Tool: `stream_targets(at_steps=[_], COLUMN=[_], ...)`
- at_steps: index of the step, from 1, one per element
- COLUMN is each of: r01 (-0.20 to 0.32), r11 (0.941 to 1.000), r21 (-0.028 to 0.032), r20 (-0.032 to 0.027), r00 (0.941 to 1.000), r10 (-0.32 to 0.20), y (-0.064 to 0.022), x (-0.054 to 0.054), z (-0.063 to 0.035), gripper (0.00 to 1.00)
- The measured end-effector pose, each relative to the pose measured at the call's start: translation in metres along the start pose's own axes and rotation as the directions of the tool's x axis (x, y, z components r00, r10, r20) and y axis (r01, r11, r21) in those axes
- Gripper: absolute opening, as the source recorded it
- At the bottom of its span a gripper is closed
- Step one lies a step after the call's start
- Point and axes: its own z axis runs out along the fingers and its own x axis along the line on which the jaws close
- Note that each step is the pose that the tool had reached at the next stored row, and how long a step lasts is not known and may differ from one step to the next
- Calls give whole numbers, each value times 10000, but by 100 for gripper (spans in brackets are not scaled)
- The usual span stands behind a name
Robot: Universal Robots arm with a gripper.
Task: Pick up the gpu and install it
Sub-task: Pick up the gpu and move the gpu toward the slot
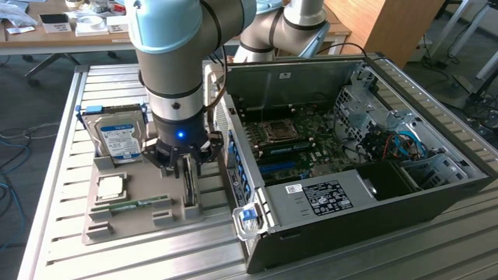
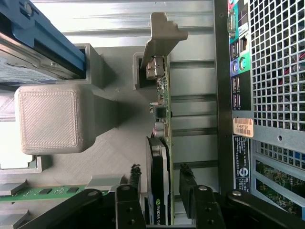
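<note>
Black fingers (image 2: 135, 179) of the claw (image 2: 160, 175) stand wide apart, one on each side of the gpu (image 2: 161, 112), with a thin gap between each finger and the card. Nothing is gripped. The gpu stands on its long edge in a slot of a grey printed tray (image 2: 109, 148), and its pale metal bracket (image 2: 161, 36) is at the end away from the claw.

In the exterior view, the robot arm (image 1: 175, 58) reaches straight down and the claw (image 1: 185, 169) hangs over the upright gpu (image 1: 189, 189). The tray (image 1: 132, 224) lies on a slatted metal tabletop (image 1: 55, 251). It also carries a hard drive (image 1: 118, 140) with a blue and white label, a square processor chip (image 1: 111, 186) and a slim green memory stick (image 1: 132, 205). Just beside the tray, on the exterior view's right, an open computer case (image 1: 365, 216) lies on its side with its motherboard (image 1: 292, 137) showing.
</note>
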Motion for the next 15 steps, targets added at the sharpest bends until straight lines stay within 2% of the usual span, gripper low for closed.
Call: stream_targets(at_steps=[2,3,4,5,15], r01=[0,0,0,0,0], r11=[10000,10000,10000,10000,10000], r21=[0,0,1,0,0], r20=[0,0,0,-1,0], r00=[10000,10000,10000,10000,10000], r10=[0,0,0,0,0], y=[0,0,0,0,0], x=[0,0,0,0,0], z=[0,0,0,0,0], gripper=[46,40,40,33,33])
